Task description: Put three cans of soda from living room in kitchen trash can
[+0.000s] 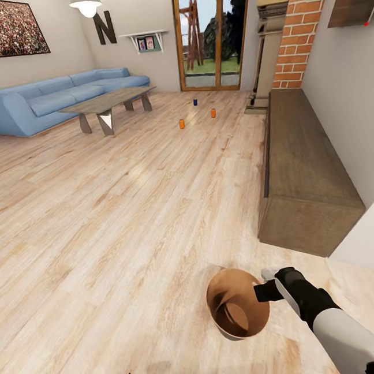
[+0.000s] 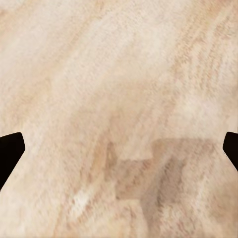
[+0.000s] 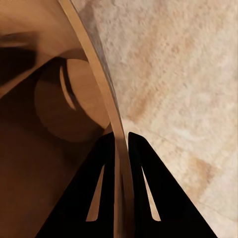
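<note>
Head view: right gripper [image 1: 262, 292], clamping the brown-lined round bin [image 1: 239, 312] by its rim, is carrying it toward far cans [image 1: 182, 123]; left fingers [image 2: 10, 153] are spread apart; next, approaching them.

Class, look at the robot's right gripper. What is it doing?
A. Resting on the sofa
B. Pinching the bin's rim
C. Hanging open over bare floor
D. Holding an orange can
B: the right gripper has one finger on either side of the trash can wall.

Light wood-plank floor [image 1: 126, 217] with slight sheen; bin [image 1: 239, 310] smooth brown inside
</note>
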You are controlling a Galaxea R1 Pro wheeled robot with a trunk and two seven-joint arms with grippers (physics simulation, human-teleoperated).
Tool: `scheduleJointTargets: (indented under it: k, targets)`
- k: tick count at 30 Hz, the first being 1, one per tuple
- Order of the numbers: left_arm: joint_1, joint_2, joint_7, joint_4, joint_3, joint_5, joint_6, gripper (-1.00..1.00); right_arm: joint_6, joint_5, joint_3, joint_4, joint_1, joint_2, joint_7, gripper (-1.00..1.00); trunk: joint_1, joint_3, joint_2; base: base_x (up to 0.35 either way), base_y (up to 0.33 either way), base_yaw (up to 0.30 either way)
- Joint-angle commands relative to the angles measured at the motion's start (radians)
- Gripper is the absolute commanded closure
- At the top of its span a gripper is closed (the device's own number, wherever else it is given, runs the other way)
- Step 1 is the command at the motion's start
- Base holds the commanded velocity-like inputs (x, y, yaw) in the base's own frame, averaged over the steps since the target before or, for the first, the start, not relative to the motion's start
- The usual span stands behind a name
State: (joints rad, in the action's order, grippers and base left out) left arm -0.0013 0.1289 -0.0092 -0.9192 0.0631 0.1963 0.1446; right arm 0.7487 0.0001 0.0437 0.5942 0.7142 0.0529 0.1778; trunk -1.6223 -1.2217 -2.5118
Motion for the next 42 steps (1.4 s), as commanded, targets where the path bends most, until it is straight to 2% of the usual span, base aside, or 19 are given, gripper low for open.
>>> scheduleJointTargets:
  k: [1,38,39,40,42]
  targets:
    - [0.000,0.000,0.000,0.000,0.000,0.000,0.000,-1.00,0.001,-0.017,-0.001,0.000,-0.001,-0.001,0.000,1.00,0.000,0.000,0.000,0.000,0.000,0.000]
    - [0.000,0.000,-0.001,0.000,0.003,0.000,-0.002,-1.00,0.008,-0.021,0.002,0.001,-0.001,-0.009,0.004,1.00,0.016,0.143,0.009,0.000,0.000,0.000]
    - [0.000,0.000,-0.002,0.000,0.003,0.000,-0.002,-1.00,0.010,-0.022,0.002,0.001,-0.001,-0.011,0.019,1.00,0.017,0.147,0.009,0.000,0.000,0.000]
    - [0.000,0.000,-0.001,0.000,0.003,0.000,-0.002,-1.00,0.013,-0.025,0.002,0.001,-0.001,-0.013,0.065,1.00,0.017,0.151,0.009,0.000,0.000,0.000]
    - [0.000,0.000,-0.001,0.000,0.003,0.000,-0.002,-1.00,0.015,-0.026,0.002,0.000,-0.001,-0.013,0.094,1.00,0.018,0.158,0.010,0.000,0.000,0.000]
